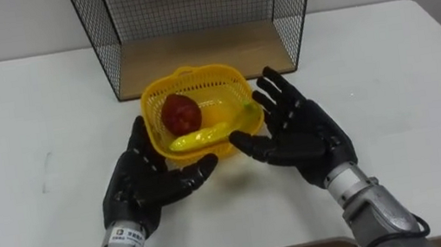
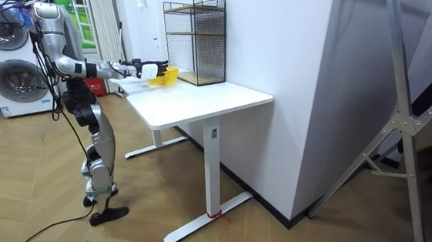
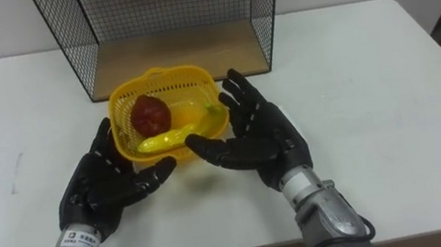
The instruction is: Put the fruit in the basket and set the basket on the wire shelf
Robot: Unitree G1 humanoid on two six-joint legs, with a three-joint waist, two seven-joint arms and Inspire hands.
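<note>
The robot's black left hand (image 1: pixel 146 183) and black right hand (image 1: pixel 301 133) sit on either side of a small yellow plastic mesh basket (image 1: pixel 191 73). Both are open, with fingers straight and spread and palms turned inward toward the basket's walls. The thumbs reach in along its near side. The hands hold the basket up between the palms.

The basket is held just above a white tabletop (image 1: pixel 405 69). Inside it lie a round dark red apple (image 1: pixel 179 112) and a yellow banana (image 1: pixel 205 134), the banana stretched across the near part. With the fruit loaded, the step in hand appears to be the carry.

Just behind the basket stands a black wire-grid shelf with a wooden floor board (image 1: pixel 202 56). Its open front faces the robot, so a short lift forward would reach it. The robot stands at the table's long side with both arms extended.
</note>
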